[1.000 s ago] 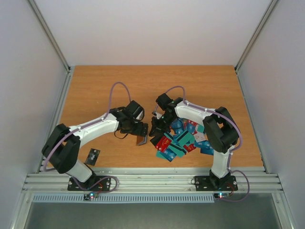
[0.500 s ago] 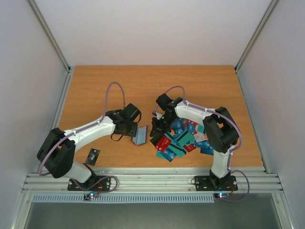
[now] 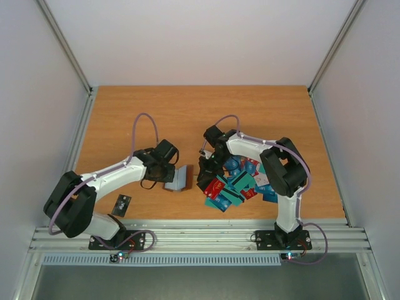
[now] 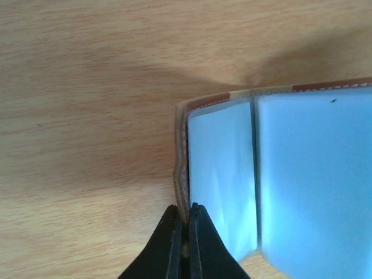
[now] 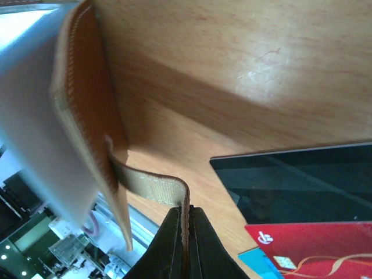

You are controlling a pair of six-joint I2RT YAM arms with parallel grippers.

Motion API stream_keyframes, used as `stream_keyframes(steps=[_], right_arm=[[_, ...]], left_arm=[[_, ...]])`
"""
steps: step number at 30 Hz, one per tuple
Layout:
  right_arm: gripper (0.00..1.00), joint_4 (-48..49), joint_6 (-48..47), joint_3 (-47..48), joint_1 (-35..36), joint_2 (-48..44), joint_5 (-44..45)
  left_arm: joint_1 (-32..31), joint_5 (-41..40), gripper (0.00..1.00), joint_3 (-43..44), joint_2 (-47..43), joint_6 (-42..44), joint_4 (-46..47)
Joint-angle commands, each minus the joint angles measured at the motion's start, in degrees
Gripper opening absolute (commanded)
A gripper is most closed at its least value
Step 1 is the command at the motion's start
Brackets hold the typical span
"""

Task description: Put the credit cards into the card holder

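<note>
At centre frame we find the left pincer [image 3: 166, 177] clamped on the stitched left edge of the card holder [image 3: 180, 179], the right pincer [image 3: 200, 175] nipping its strap [image 5: 154, 187], seemingly to spread it open: long axis left-to-right, pale lining up. Credit cards [image 3: 240, 184] lie heaped lower right on the worktop [image 3: 187, 112].

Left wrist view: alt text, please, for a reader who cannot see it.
The left pincer, shut, pinches the stitched brown edge of the open card holder, whose pale blue inside fills the right of the frame. Wooden table lies beneath.
</note>
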Motion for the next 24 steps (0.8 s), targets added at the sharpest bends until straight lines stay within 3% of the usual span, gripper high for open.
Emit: stream_keyframes(steps=[1,6,14,19,24], right_arm=[[0.02,0.83,-1.97,-0.18,0.09,2.57,0.50],[0.08,-0.33,-2.67,0.69,0.05,2.94,0.84],[0.37,-6.08,-7.54,4.51,-0.67,0.48,1.96],[0.60,-9.57,-8.92,7.52,-1.18,-2.66,2.32],[0.70,-11.11,-8.73,9.03,-1.18,-4.71,2.62]], left_arm=[[0.87,4.02,0.00,-1.21,-1.33,-0.41,4.81],[1.06,4.40,0.00,0.43,-3.84,-1.80,2.93],[1.07,3.20,0.00,8.58,-3.28,-2.32,-7.08],[0.99,-0.03,0.00,16.97,-0.06,-1.80,-17.28],[0.29,-4.21,0.00,22.89,4.33,-1.06,-24.99]])
